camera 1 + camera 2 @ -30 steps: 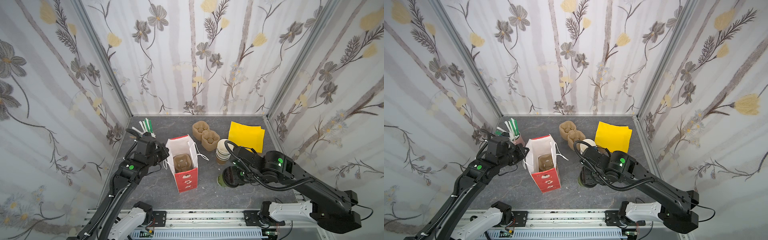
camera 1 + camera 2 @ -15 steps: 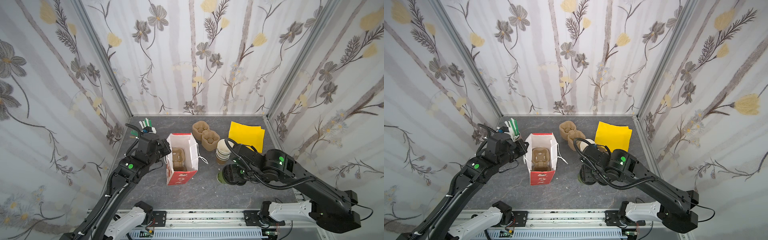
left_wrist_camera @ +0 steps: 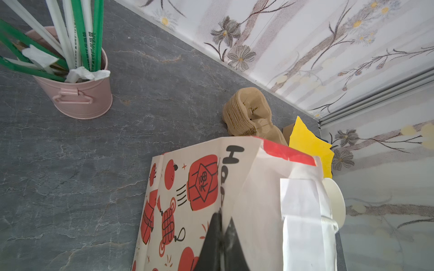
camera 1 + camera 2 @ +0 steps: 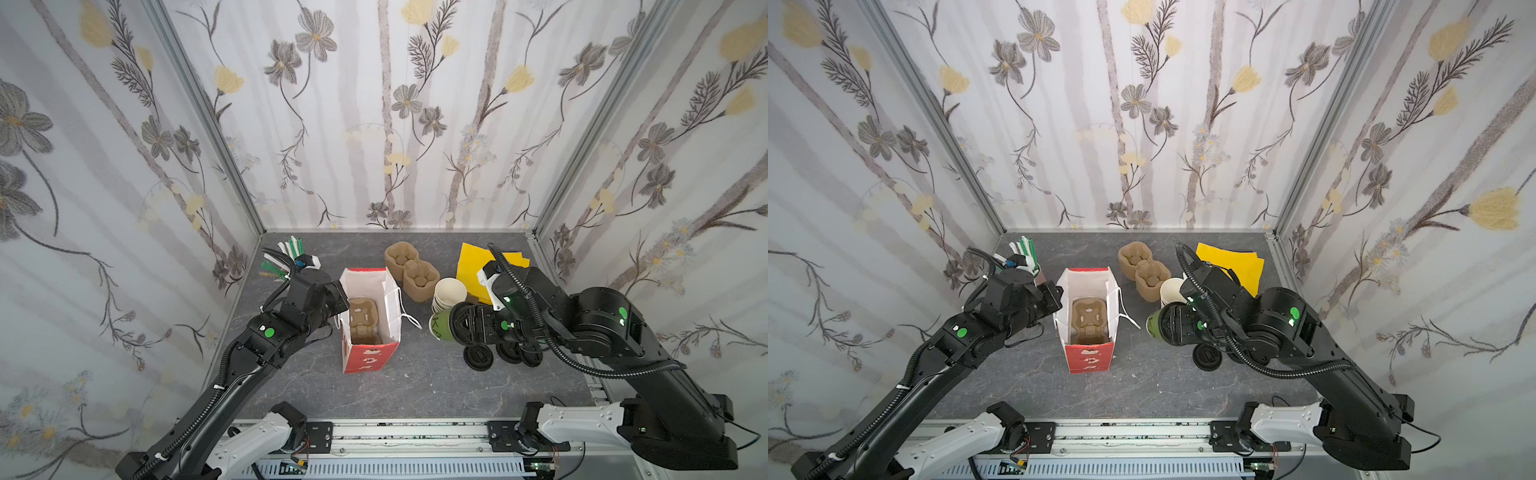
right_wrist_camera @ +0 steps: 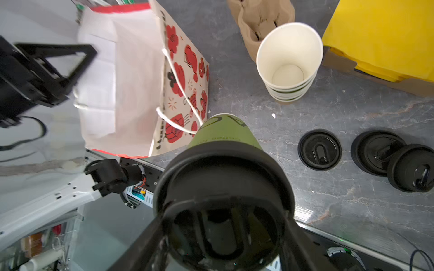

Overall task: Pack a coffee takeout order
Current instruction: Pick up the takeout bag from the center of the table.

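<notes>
Right wrist view: right gripper (image 5: 223, 234) holds the cup (image 5: 223, 136), left gripper (image 3: 220, 223) pinches the bag (image 5: 131, 70); a bump could tip it.

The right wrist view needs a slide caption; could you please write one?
Lidded green paper cup in the right arm's jaws, base toward the open paper bag; stacked cups and loose lids nearby.
</notes>
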Action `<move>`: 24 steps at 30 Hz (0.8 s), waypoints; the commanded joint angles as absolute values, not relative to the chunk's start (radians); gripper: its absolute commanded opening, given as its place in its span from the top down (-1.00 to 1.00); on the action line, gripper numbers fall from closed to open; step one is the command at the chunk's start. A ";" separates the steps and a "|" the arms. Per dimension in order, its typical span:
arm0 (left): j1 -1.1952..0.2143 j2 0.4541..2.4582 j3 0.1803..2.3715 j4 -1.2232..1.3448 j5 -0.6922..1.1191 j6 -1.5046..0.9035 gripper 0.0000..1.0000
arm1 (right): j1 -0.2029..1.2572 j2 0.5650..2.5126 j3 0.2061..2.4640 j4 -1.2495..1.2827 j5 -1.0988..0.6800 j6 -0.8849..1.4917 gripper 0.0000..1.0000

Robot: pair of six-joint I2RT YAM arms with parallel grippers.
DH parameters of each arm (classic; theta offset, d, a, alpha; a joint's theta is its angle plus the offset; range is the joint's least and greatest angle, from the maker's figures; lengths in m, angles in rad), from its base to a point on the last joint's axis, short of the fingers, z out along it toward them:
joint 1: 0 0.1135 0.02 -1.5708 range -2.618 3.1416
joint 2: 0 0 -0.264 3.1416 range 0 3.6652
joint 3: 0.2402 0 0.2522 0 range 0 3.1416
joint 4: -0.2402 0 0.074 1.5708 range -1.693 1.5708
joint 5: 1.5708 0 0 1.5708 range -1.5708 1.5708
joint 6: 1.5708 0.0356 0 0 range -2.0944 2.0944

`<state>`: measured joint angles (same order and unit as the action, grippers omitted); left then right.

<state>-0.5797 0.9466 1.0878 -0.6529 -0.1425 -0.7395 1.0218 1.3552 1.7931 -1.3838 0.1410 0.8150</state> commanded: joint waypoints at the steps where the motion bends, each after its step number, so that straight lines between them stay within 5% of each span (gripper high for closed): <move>1: -0.582 0.942 1.077 -0.620 -0.138 -0.760 1.00 | 1.023 1.388 1.873 -1.356 0.121 0.769 -0.26; 13: -0.586 0.914 1.039 -0.599 -0.124 -0.813 1.00 | 1.051 1.587 2.123 -1.278 0.016 0.678 -0.25; 24: -0.597 0.794 0.940 -0.548 -0.144 -0.957 1.00 | 1.150 1.828 2.199 -1.300 0.111 0.694 -0.25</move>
